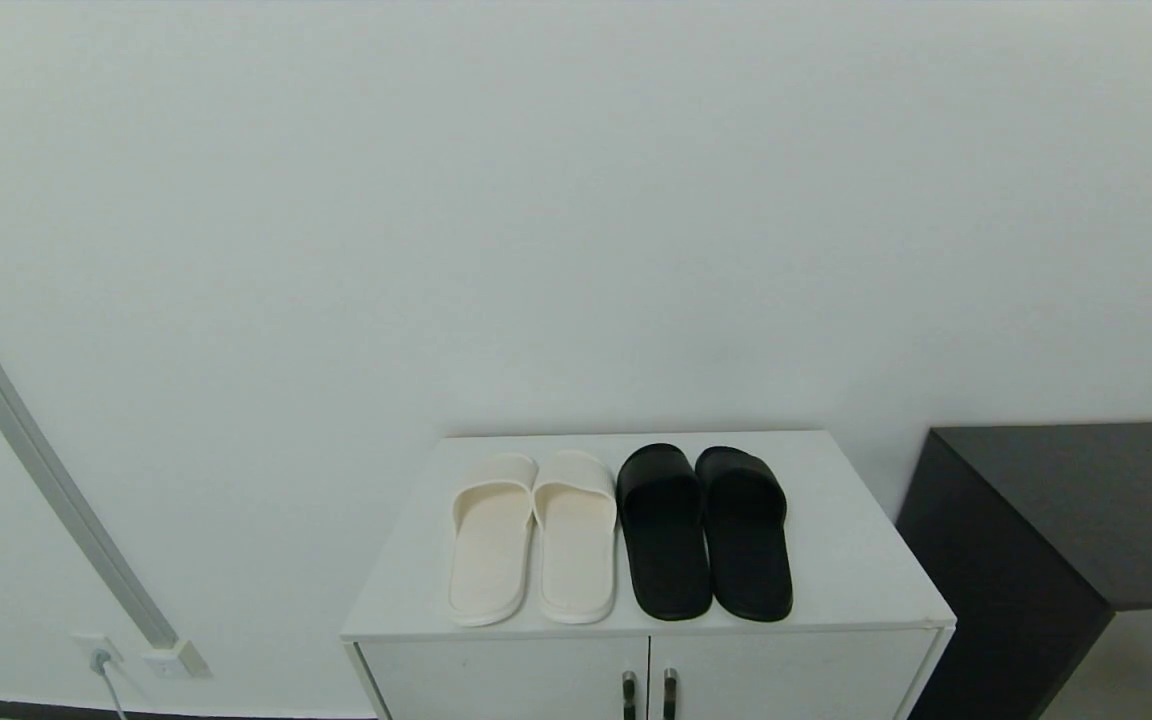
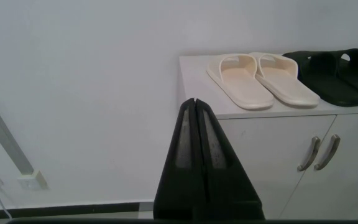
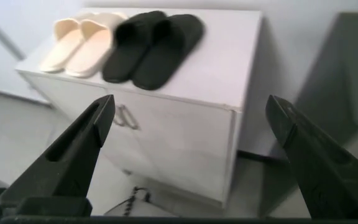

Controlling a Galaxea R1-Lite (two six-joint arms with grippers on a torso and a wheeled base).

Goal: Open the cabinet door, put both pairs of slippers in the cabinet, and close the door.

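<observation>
Left jaws lay pressed together, empty, and right jaws gaped empty; a black table [image 1: 1086, 500] stood just right of the closed cabinet [image 1: 856, 560].

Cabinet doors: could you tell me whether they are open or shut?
Shut: both cabinet doors sit flush, their handles side by side.

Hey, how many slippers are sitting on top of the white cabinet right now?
4, side by side on the cabinet top: outer white slipper, inner white slipper, inner black slipper, outer black slipper, from the robot's left to right. None seems hidden.
</observation>
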